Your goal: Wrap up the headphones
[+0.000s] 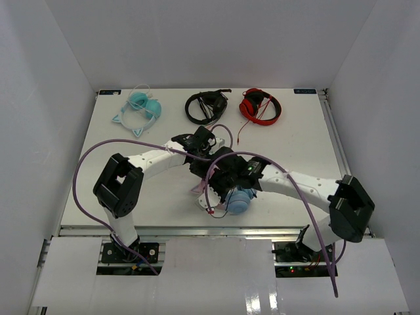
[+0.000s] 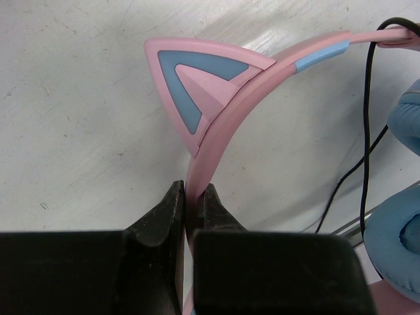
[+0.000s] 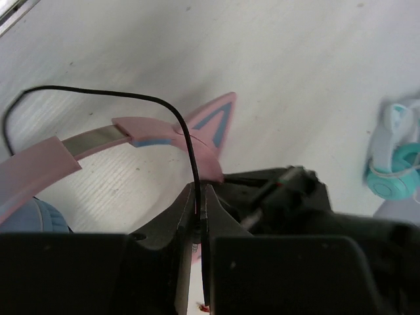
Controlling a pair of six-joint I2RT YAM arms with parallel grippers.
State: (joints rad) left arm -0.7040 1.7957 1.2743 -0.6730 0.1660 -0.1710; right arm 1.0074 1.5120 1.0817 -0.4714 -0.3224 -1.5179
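The headphones (image 1: 237, 200) lie at the table's front middle, with a pink cat-ear headband and light blue ear cups. In the left wrist view my left gripper (image 2: 192, 191) is shut on the pink headband just below a cat ear (image 2: 197, 88); the ear cups (image 2: 399, 243) and the thin black cable (image 2: 367, 138) show at the right. In the right wrist view my right gripper (image 3: 199, 195) is shut on the black cable (image 3: 187, 141), which arcs over the headband (image 3: 46, 161). From above, the left gripper (image 1: 205, 164) and right gripper (image 1: 220, 186) are close together over the headphones.
All-teal cat-ear headphones (image 1: 141, 108), black headphones (image 1: 205, 105) and red headphones (image 1: 260, 105) lie along the table's far edge. The teal pair also shows in the right wrist view (image 3: 394, 167). Purple arm cables (image 1: 85, 164) loop above both arms. White walls stand round the table.
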